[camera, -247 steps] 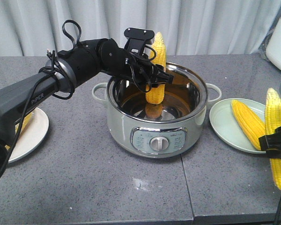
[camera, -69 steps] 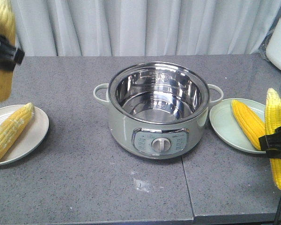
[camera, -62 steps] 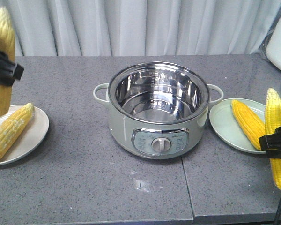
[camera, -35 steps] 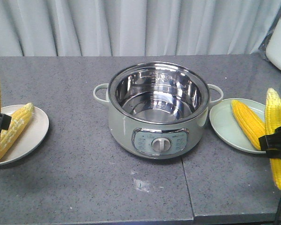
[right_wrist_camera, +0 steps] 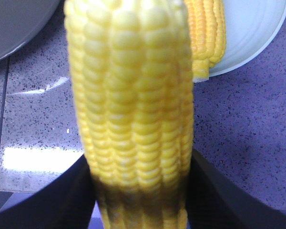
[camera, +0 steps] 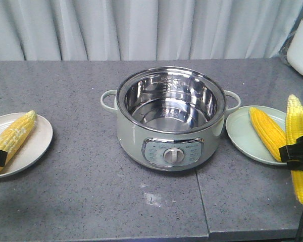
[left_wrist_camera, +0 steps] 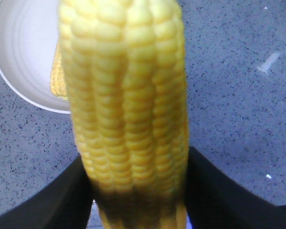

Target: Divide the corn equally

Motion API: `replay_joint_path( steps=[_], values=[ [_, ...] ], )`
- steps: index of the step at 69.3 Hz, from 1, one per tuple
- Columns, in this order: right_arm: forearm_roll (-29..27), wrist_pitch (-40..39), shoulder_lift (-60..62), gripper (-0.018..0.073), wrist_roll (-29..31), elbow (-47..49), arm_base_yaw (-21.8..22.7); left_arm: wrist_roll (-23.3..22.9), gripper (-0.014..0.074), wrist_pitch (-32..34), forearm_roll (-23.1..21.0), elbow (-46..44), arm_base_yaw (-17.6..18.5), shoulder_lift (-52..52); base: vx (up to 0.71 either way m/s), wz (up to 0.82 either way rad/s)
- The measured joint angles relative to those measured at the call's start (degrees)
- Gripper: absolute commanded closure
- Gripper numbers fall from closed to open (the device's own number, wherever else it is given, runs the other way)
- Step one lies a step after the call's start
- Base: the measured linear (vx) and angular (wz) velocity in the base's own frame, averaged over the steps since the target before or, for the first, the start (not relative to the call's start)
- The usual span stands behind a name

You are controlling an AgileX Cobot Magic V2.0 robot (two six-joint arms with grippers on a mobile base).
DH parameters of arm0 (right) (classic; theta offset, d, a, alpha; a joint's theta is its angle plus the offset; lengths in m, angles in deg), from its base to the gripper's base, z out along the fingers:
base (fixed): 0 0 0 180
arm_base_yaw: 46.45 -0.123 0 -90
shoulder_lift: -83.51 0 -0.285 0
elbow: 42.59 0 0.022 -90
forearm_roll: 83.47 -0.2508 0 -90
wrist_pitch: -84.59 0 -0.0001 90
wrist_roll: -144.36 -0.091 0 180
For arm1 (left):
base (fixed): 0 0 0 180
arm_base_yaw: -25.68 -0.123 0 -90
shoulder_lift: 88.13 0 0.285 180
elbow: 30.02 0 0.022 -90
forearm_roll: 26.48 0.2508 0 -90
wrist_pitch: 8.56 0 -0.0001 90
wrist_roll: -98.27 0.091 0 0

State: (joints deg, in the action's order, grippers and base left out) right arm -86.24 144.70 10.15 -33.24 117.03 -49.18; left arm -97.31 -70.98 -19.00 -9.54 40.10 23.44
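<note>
Corn is what both my grippers clench: my left gripper is shut tight on the middle of a first cob, held upright over the left end of the grey countertop, just beside the white plate where a second cob lies slantwise. My right gripper is clamped the same way on a third cob, upright at the countertop's right end, just beside the pale green plate that carries a fourth cob. Between the two plates, mid-countertop, stands the steel-lined electric pot, its dial toward the front edge.
</note>
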Motion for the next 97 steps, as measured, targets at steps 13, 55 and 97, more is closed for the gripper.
replay_joint_path(
  steps=[13,55,97],
  values=[
    [0.00,0.00,0.00,0.0314,0.00,0.00,0.00,0.00,0.0379,0.16,0.00,0.00,0.00,0.00,0.00,0.00],
    [0.00,0.00,0.00,0.0316,0.00,0.00,0.00,0.03,0.0379,-2.30,1.32,0.00,0.00,-0.48,0.00,0.00],
    [0.00,0.00,0.00,0.0316,0.00,0.00,0.00,0.03,0.0379,-3.24,1.38,0.00,0.00,-3.04,0.00,0.00]
  ],
)
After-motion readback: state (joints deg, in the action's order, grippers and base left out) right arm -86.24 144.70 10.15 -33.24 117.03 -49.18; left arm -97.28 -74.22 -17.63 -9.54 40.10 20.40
